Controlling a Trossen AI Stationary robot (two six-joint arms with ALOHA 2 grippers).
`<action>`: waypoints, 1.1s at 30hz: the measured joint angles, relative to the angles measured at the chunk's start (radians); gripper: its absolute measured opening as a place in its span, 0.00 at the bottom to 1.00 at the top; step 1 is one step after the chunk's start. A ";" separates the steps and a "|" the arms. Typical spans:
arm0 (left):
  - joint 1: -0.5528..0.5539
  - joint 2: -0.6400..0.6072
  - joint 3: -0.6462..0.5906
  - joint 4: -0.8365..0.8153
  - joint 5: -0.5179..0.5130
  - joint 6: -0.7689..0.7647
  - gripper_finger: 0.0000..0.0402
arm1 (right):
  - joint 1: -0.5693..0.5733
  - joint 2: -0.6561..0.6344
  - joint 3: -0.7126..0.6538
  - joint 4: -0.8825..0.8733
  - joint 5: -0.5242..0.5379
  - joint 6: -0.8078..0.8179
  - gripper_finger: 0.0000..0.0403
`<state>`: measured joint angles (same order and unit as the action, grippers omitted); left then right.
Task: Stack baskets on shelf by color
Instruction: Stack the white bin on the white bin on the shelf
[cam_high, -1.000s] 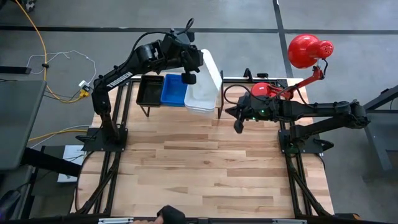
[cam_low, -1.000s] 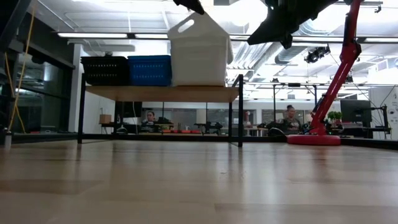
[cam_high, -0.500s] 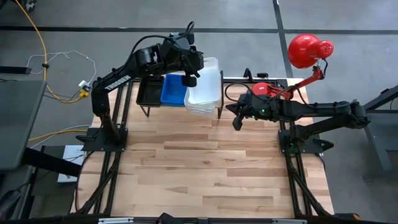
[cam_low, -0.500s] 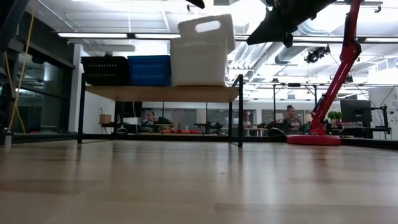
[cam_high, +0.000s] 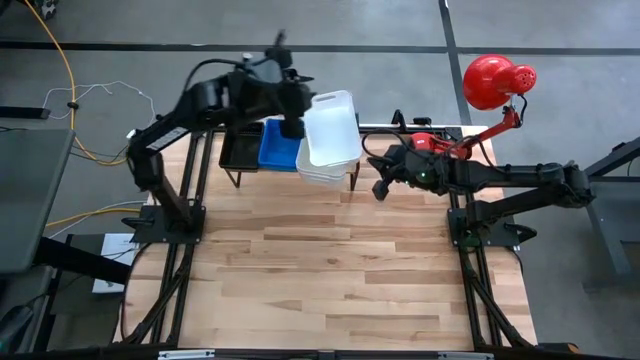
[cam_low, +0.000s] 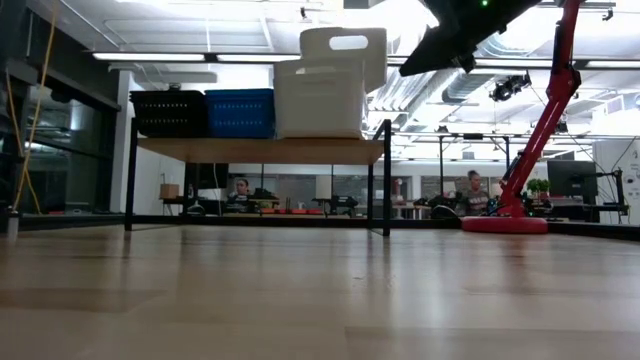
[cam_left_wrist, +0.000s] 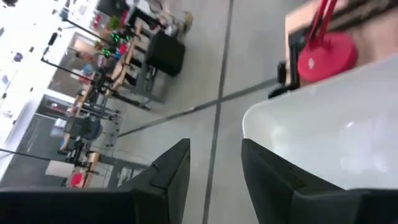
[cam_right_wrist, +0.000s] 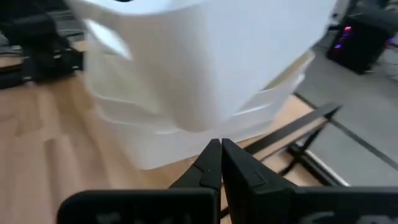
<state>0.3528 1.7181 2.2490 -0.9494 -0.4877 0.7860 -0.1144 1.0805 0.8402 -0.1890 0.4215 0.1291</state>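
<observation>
Hanging over the counter just in front of the shelf's right end, right claw has its fingers pressed together, holding nothing; white stack sits right ahead of its tips in the right wrist view. Shelf stands at the counter's far edge. On it, straight beyond and to the left of the right claw, the white baskets are nested in a pile, and the top white basket sits crooked, shifted toward the right claw's side and overhanging the ones below. Further left from that pile, blue baskets touch it, then black baskets at the shelf's left end. Left claw hovers above the far left part of the white pile, fingers spread apart, white basket rim just beside one finger, not pinched. Red lamp stands behind the right arm, base on the counter's far right corner.
</observation>
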 joint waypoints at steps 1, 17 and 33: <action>-0.009 -0.018 0.000 -0.001 0.001 -0.014 0.33 | -0.008 0.000 0.000 0.001 0.010 -0.003 0.00; -0.235 -0.304 -0.199 -0.076 0.066 -0.380 0.00 | -0.065 0.000 0.000 0.135 -0.059 0.050 0.00; -0.264 -0.415 -0.987 0.042 -0.058 -0.731 0.00 | -0.053 0.000 0.000 0.125 -0.066 0.048 0.00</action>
<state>0.0887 1.3031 1.2615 -0.9076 -0.5460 0.0550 -0.1677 1.0805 0.8402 -0.0643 0.3553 0.1768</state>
